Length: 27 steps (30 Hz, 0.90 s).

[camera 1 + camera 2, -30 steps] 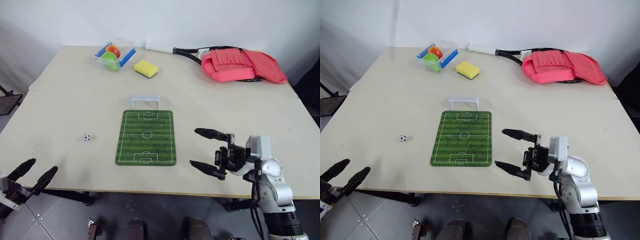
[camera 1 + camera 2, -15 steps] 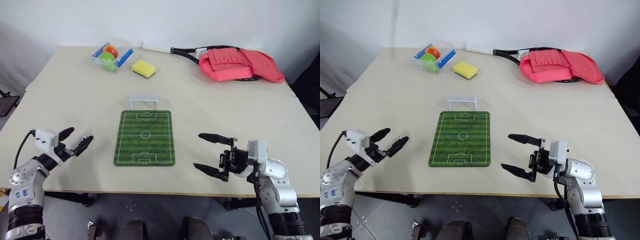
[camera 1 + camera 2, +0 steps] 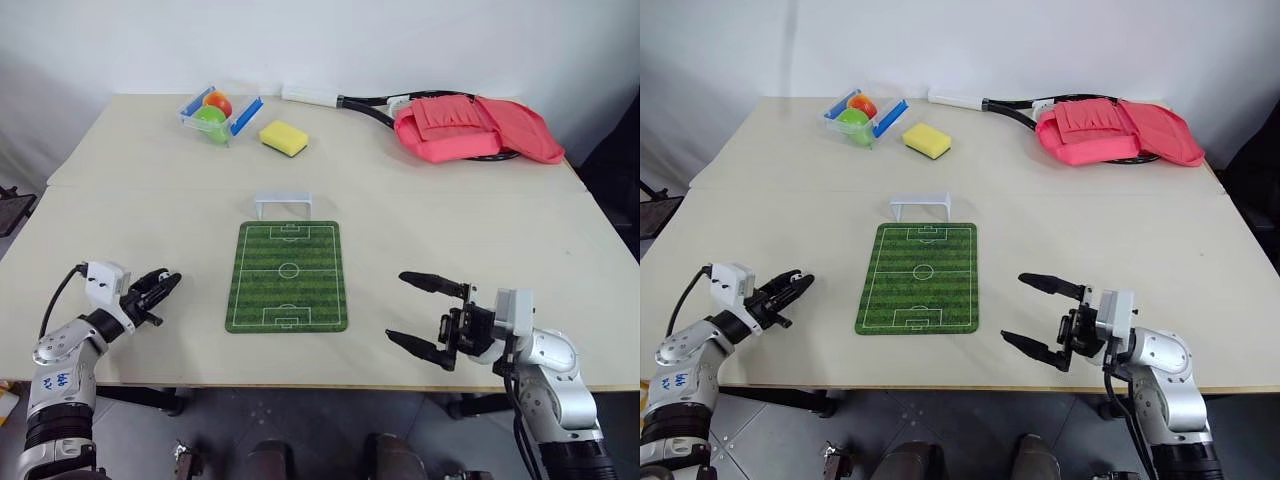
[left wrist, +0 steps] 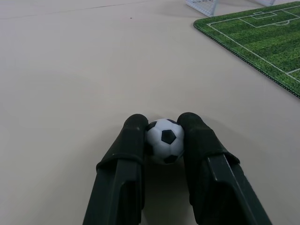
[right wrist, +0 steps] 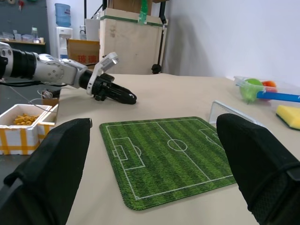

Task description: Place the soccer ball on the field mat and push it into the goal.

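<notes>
— Left wrist view puts the soccer ball [image 4: 163, 139] squarely between my left hand's [image 4: 162, 140] two black fingers [image 4: 125, 159], both pressed against its sides, so I read that hand as clamped on the ball. It sits low over the bare table [image 4: 70, 70]; whether the ball touches the surface I can't tell.

— And where is that against the mat?

— Off to the robot's left of the field mat [image 3: 287, 275], near the table's front edge. From the head camera the left hand [image 3: 160, 287] lies close to the mat's left border but apart from it, and the ball itself shows only as a small patch at the fingertips there. The goal [image 3: 283, 204] stands just beyond the mat's far short edge; I can't say whether it touches the mat.

— Anything else hard to read?

— The wrist view cuts the mat off at its corner, and only a scrap of the goal shows.

— Poses?

— My left forearm runs level, fingers pointing forward and a little toward the mat. My right hand [image 3: 428, 317] hangs over the table on the mat's other side, pointing across toward it, its fingers spread wide with nothing between them.
</notes>
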Motion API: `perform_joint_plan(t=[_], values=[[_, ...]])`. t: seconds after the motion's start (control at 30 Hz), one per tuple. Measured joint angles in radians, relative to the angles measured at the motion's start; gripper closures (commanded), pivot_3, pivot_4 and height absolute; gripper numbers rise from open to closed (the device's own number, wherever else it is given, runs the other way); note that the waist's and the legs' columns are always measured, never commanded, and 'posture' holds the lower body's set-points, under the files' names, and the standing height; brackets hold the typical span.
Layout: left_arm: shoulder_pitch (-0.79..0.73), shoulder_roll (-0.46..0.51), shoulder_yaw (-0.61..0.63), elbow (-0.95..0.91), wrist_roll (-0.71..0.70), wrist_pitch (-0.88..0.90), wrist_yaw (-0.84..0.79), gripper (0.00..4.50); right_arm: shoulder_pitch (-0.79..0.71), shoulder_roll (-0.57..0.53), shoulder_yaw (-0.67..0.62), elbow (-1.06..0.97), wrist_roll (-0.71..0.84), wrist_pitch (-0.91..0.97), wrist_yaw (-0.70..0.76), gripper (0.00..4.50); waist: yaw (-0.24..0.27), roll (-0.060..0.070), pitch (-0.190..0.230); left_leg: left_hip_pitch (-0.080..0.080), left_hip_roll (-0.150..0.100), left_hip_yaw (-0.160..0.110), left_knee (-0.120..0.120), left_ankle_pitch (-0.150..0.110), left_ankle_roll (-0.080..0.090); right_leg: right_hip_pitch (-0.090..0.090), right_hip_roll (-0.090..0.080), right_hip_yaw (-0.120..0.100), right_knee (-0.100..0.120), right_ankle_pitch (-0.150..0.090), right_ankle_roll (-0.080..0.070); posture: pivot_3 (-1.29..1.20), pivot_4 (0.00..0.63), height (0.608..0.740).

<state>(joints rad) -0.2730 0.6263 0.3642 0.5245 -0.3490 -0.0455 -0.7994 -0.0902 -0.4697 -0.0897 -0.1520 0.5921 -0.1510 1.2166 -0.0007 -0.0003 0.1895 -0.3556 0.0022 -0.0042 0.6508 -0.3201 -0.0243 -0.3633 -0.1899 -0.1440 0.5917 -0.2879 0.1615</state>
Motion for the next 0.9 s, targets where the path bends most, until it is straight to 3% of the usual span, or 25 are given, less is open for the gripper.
perform_joint_plan(t=[0.17,0.3,0.4,0.47,0.6,0.9], values=[[0.003,-0.021,-0.032,-0.169,-0.100,0.046,-0.147,3.64,-0.003,-0.019,-0.007,0.000,0.009,0.011,-0.008,0.00,0.007,-0.001,0.000,-0.001,0.000,0.000,0.001,0.000,0.000,0.000,0.000,0.000,0.000,0.000,0.000,0.00,0.150,0.740],[-0.028,0.000,-0.140,-0.373,-0.122,0.094,-0.263,3.64,-0.001,-0.105,-0.052,0.000,0.039,0.044,0.036,0.00,0.015,-0.001,0.000,0.000,0.001,0.001,0.002,-0.001,0.001,0.000,0.001,0.001,0.000,0.001,0.000,0.00,0.150,0.740],[-0.103,-0.001,-0.297,-0.441,-0.075,0.124,-0.330,3.64,0.015,-0.192,-0.091,0.066,0.047,0.032,0.144,0.00,0.027,0.000,0.000,0.000,0.001,0.001,0.002,-0.001,0.001,0.002,0.001,0.001,-0.001,0.001,0.000,0.00,0.150,0.740],[-0.141,-0.025,-0.419,-0.447,0.004,0.118,-0.357,3.64,0.028,-0.232,-0.124,0.154,0.044,0.002,0.216,0.00,0.029,0.000,0.000,0.000,0.000,0.003,0.003,-0.002,0.002,0.002,0.001,0.002,-0.003,0.001,0.001,0.00,0.150,0.740],[-0.142,-0.080,-0.527,-0.424,0.075,0.105,-0.358,3.64,0.036,-0.234,-0.149,0.240,0.042,-0.047,0.268,0.00,0.012,-0.001,0.001,0.000,0.004,0.007,0.002,-0.002,0.002,-0.001,0.004,0.006,-0.002,0.002,0.000,0.00,0.150,0.740],[-0.147,-0.103,-0.542,-0.317,0.123,0.037,-0.353,3.64,0.035,-0.221,-0.156,0.261,0.040,-0.081,0.273,0.00,0.017,-0.001,0.001,0.000,0.005,0.010,0.005,-0.002,0.002,-0.002,0.005,0.009,-0.002,0.003,0.000,0.00,0.150,0.740]])
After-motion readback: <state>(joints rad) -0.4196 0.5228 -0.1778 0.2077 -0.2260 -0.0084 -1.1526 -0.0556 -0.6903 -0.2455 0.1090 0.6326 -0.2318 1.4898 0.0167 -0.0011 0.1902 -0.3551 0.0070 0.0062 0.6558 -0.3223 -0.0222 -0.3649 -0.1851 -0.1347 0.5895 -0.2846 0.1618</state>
